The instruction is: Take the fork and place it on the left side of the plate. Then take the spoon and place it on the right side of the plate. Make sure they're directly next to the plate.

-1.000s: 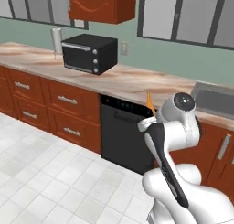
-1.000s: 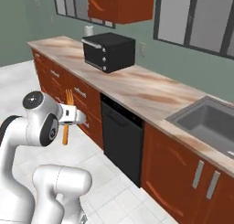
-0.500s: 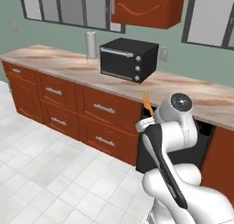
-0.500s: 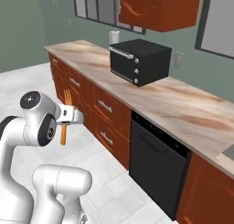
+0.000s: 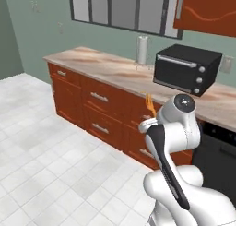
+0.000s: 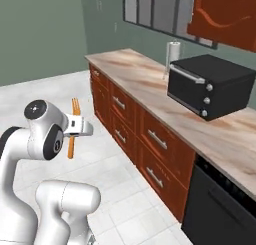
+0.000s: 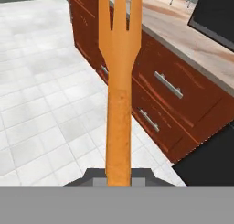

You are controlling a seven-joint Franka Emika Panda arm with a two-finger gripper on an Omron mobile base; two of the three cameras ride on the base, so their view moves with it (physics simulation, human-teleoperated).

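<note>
My gripper (image 6: 76, 126) is shut on the orange fork (image 7: 119, 81) and carries it in the air above the white tiled floor, well away from the counter. The fork stands upright with its tines up; its tines (image 5: 149, 100) peek out behind the arm in the left base view, and its whole length (image 6: 74, 128) shows in the right base view. In the hand view the handle runs straight up from between the fingertips. The plate and the spoon are out of view.
A long marble counter (image 5: 106, 66) on red-brown drawers (image 6: 155, 139) runs along the wall. On it stand a black toaster oven (image 5: 186, 69) and a paper towel roll (image 5: 142, 50). A black dishwasher front (image 6: 220, 214) is at the right. Open tiled floor (image 5: 41, 146) lies to the left.
The base has turned to the left, so the whole scene has slid right in both base views and the sink has left the picture. The fork stays held the same way.
</note>
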